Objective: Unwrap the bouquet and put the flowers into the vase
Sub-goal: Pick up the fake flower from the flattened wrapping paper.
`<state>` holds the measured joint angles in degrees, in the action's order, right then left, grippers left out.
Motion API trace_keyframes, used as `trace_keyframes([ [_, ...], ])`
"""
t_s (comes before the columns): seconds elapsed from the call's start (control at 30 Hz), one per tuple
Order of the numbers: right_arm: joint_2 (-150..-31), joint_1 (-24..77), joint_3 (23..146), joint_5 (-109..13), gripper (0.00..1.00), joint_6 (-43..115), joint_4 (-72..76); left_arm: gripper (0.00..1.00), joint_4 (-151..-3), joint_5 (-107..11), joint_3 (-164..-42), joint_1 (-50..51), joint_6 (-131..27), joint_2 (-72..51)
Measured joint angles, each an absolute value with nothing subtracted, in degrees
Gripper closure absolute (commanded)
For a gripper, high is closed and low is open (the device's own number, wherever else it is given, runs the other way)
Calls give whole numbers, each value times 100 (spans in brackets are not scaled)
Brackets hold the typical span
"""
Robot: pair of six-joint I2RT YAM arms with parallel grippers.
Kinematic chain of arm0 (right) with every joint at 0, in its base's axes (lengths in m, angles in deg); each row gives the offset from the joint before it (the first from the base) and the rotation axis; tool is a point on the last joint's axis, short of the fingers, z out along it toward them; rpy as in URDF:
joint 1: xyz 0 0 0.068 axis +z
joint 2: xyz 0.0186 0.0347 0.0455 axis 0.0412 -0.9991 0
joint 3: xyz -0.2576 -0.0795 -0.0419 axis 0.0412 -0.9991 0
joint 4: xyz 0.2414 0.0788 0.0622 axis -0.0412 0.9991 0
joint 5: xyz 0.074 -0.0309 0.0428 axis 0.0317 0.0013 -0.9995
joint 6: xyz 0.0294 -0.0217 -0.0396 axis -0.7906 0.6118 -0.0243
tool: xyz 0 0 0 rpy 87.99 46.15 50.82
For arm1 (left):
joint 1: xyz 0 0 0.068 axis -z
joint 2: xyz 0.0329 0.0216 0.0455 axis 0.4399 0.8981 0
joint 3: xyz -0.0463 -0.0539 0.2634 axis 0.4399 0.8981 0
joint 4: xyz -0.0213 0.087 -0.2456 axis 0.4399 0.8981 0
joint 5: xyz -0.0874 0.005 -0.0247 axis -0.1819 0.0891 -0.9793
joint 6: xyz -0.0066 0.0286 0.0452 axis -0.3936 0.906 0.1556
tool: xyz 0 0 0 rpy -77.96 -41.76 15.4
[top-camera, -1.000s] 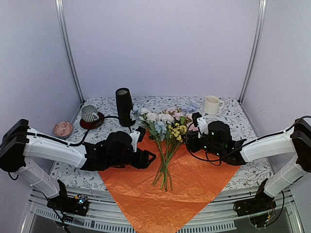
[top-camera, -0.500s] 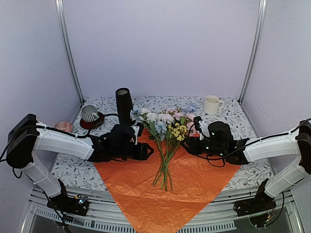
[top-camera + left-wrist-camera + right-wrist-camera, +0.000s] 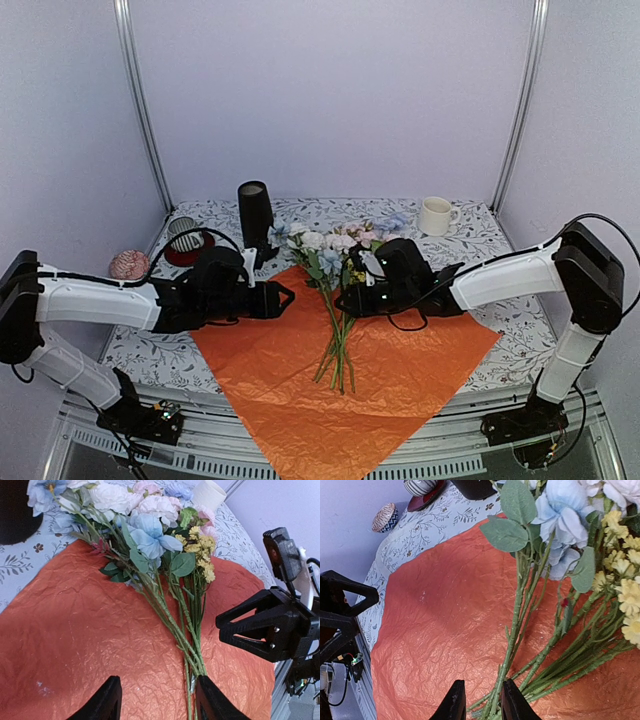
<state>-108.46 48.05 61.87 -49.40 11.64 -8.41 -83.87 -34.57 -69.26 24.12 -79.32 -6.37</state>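
1. Wrapping open, by my reading: the orange sheet (image 3: pixel 400 370) lies spread flat on the table (image 3: pixel 500 250), and the flowers (image 3: pixel 330 265) rest loose on its middle with nothing bound around them.
2. Work left: no stem is in the vase (image 3: pixel 254 210) yet. It stands upright at the back left, just beside the outermost blooms. Gathering, lifting and inserting the flowers are all still to do.
3. Lie of the bunch: the long axis runs near to far. Cut stem ends are gathered toward my bases, and the heads fan out toward the back wall, tilting slightly left toward the vase.
4. My right gripper (image 3: pixel 480 705) sits low at the stems, its fingers a slim gap apart with several stems running into that gap. I cannot tell whether they pinch yet.
5. My left gripper (image 3: pixel 160 702) hovers over the sheet on the bunch's other side, fingers well apart and holding nothing, with the stems near one finger.
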Motion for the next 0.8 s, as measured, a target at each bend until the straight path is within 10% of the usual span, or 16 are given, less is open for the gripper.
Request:
trace_keyframes([
  [0.8,-11832,5059,7597,-4344,72,1345,706,48,-8350,-3545,-6437,2108,-7758,-1114],
])
